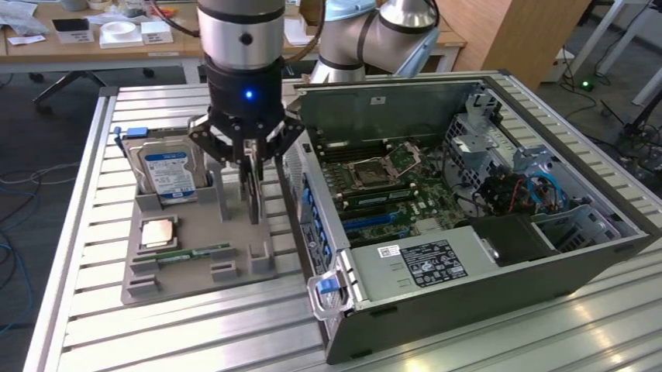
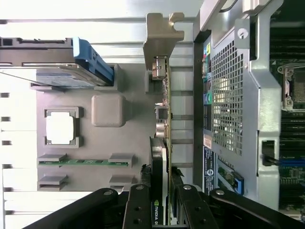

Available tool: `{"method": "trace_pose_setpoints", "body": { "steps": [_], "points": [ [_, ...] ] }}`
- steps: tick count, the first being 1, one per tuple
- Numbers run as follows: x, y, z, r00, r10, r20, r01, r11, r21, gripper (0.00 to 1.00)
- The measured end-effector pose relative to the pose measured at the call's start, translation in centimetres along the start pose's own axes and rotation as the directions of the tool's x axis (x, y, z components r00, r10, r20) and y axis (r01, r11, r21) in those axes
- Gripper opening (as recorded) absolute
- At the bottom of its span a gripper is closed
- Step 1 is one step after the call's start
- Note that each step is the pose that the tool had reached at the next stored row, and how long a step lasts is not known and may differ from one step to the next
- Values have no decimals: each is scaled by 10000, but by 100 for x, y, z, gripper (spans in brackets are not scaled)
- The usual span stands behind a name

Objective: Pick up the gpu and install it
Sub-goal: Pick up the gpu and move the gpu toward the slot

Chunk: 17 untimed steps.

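Exterior view: soft, even room light from above, weak shadows. Pale sheen on the surface [image 1: 155, 325] slats; computer case [image 1: 414, 108] interior shaded. Blue lamp glows on the gripper [image 1: 250, 161] body. Wrist view: harsh. Slats burnt out to white, processor chip [image 2: 59, 128] lid glaring; jaws and gpu [image 2: 159, 162] near the lens dark, little detail.
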<state>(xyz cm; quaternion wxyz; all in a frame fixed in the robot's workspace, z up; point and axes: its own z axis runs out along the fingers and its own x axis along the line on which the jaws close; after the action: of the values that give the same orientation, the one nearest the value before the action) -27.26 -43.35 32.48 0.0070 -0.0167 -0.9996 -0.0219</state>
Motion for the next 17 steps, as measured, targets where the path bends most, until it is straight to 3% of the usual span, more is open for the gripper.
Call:
{"method": "trace_pose_setpoints", "body": {
  "steps": [17],
  "points": [
    [11, 33, -775, 10000, -1, 0, 1, 10000, -22, 26]
  ]
}}
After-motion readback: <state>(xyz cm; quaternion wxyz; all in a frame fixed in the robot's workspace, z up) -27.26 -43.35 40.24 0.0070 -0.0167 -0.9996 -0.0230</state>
